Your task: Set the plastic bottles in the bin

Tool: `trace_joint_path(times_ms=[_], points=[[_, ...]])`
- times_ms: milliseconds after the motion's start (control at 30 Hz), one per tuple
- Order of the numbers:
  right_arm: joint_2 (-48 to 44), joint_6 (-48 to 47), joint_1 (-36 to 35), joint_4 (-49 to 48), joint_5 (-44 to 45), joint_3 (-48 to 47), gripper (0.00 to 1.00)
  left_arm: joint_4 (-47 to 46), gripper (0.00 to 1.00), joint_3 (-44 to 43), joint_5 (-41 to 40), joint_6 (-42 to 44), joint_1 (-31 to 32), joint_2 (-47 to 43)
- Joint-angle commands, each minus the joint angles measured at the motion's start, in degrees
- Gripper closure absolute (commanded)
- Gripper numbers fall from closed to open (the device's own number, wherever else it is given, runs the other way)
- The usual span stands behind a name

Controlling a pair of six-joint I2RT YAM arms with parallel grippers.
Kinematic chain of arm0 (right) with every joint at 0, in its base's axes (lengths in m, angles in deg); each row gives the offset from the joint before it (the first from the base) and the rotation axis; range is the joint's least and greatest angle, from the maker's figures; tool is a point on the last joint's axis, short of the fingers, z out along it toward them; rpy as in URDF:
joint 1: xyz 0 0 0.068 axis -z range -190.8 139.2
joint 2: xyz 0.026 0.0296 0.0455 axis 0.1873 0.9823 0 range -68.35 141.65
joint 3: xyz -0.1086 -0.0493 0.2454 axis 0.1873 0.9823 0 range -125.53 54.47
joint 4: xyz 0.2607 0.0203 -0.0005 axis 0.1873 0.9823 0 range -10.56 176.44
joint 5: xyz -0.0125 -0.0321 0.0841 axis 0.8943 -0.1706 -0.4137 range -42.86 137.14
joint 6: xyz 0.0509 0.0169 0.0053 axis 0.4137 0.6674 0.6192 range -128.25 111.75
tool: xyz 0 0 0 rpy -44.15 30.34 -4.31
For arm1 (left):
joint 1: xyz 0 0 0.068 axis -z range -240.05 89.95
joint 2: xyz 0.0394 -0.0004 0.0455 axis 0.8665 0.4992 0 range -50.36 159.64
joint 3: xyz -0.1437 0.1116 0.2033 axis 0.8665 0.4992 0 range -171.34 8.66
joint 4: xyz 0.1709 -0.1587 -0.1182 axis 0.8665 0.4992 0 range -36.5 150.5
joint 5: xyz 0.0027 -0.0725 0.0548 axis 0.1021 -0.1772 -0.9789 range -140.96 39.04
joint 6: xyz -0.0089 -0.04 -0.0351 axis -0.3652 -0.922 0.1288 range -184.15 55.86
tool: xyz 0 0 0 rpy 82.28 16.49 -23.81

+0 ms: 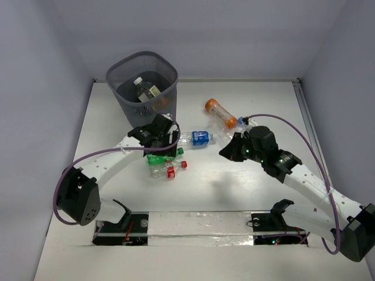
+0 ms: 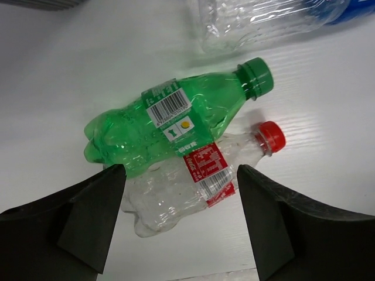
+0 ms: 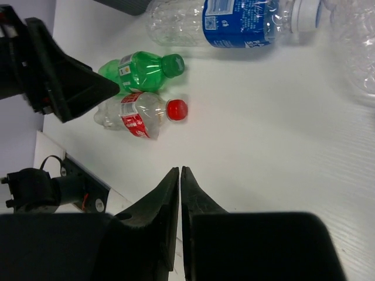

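The bin [image 1: 135, 107] holds some bottles [image 1: 142, 88]; five lie on the table [image 1: 205, 193]. The left gripper [image 2: 180, 178] is open over the green bottle [image 2: 170, 120]; the right gripper [image 3: 180, 172] is closed, empty.

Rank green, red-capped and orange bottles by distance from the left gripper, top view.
1. The green bottle, under the open left gripper.
2. The red-capped bottle, against the green one, nearer the bases.
3. The orange bottle, far right.

About six bottles [image 1: 200, 139], one bin [image 1: 142, 54]
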Motion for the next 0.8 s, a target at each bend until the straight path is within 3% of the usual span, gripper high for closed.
trace_joint_path(times_ms=[0,367,633,767], points=[[-0.8,-0.8,-0.2,-4.1,-2.7,0.4,0.89,0.1,0.25,0.8,0.9,3.0,-3.0,1.3],[-0.3,-2.4,-0.2,-3.5,-4.1,-0.1,0.88,-1.0,0.20,-0.6,1.6,9.7,-5.0,7.8],[1.3,-2.7,-0.2,-3.3,-4.4,-2.1,0.86,-1.5,0.17,-1.5,6.9,12.3,-5.0,11.7],[1.2,-2.5,-0.2,-3.2,-4.4,-1.9,0.79,-1.4,0.17,-0.8,10.6,12.0,-5.0,11.6]])
